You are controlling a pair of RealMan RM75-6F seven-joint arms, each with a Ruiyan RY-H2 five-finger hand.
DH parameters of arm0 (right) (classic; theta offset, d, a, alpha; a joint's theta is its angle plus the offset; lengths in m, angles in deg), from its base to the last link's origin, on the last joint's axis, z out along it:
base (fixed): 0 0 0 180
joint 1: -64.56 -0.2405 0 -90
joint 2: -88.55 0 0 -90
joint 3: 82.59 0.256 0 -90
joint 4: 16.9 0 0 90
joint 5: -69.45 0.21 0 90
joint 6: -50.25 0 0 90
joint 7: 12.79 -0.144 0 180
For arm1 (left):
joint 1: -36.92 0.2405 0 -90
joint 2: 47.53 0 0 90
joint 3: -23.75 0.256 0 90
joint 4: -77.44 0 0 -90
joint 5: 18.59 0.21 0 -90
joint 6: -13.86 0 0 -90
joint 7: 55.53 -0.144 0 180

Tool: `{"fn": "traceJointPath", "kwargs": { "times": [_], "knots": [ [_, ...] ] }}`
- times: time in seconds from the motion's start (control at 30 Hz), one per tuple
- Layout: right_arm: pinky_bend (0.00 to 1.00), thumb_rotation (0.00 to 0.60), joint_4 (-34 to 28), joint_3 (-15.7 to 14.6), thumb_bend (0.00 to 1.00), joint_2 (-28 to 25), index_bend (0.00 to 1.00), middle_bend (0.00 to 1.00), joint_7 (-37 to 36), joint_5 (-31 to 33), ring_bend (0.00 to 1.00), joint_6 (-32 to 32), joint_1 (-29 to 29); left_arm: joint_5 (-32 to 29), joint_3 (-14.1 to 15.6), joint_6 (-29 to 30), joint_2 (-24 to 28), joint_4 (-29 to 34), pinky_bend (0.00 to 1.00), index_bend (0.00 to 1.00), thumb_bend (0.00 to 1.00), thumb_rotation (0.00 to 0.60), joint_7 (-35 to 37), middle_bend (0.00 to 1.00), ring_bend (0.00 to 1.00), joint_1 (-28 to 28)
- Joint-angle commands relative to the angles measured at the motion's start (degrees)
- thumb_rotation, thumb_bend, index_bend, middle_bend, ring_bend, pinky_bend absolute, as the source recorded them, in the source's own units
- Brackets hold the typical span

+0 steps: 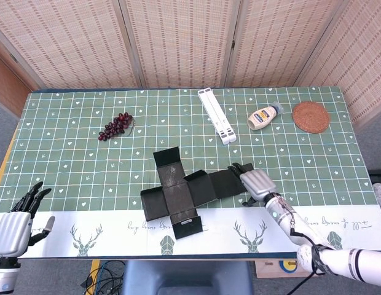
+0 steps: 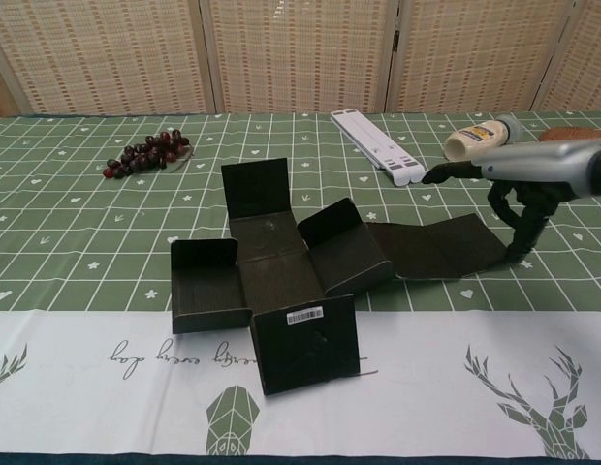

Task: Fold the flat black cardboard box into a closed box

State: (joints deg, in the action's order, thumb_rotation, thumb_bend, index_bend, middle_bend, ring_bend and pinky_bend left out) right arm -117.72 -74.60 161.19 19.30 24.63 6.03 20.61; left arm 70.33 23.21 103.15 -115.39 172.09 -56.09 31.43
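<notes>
The black cardboard box lies unfolded in a cross shape near the middle of the table, closer to the front edge than to the back edge. Its centre panel lies flat on the green checked cloth; the rear flap, the left flap and the front flap stand partly raised, and the front flap carries a white barcode label and reaches onto the white border strip of the cloth. A long double panel extends flat toward the right edge of the table. The right hand is positioned over the outer end of this long panel, with its fingers apart and extended, and the thumb pointing down toward the panel's right end; whether it touches the cardboard cannot be determined. The hand holds nothing. The left hand hangs at the front-left corner of the table, well apart from the box, fingers spread and holding nothing. Toward the back edge lie a bunch of dark grapes on the left, a white folded stand at centre, a squeeze bottle on its side, and a round woven coaster near the back-right corner.
</notes>
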Motion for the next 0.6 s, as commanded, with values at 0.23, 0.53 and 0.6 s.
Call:
{"fn": "traceJointPath", "kwargs": {
  "times": [0.23, 0.53, 0.6],
  "knots": [
    [0.96, 0.600, 8.04, -2.36, 0.16, 8.51, 0.00, 0.02, 5.17, 12.21, 0.68, 0.26, -8.61, -0.44, -0.43, -0.54, -0.07, -1.31, 0.30, 0.16, 0.36, 0.600, 1.58, 0.09, 0.16, 0.10],
    [0.96, 0.600, 12.14, -3.34, 0.17, 11.77, 0.00, 0.03, 5.70, 17.14, 0.69, 1.12, -13.10, -0.44, -0.62, -0.69, -0.15, -2.13, 0.29, 0.16, 0.36, 0.600, 2.49, 0.09, 0.15, 0.32],
    [0.96, 0.600, 13.09, -3.69, 0.19, 12.46, 0.00, 0.03, 5.93, 17.89, 0.69, 1.43, -14.07, -0.46, -0.66, -0.71, -0.21, -2.25, 0.29, 0.16, 0.36, 0.600, 2.57, 0.09, 0.15, 0.38]
  ]
}}
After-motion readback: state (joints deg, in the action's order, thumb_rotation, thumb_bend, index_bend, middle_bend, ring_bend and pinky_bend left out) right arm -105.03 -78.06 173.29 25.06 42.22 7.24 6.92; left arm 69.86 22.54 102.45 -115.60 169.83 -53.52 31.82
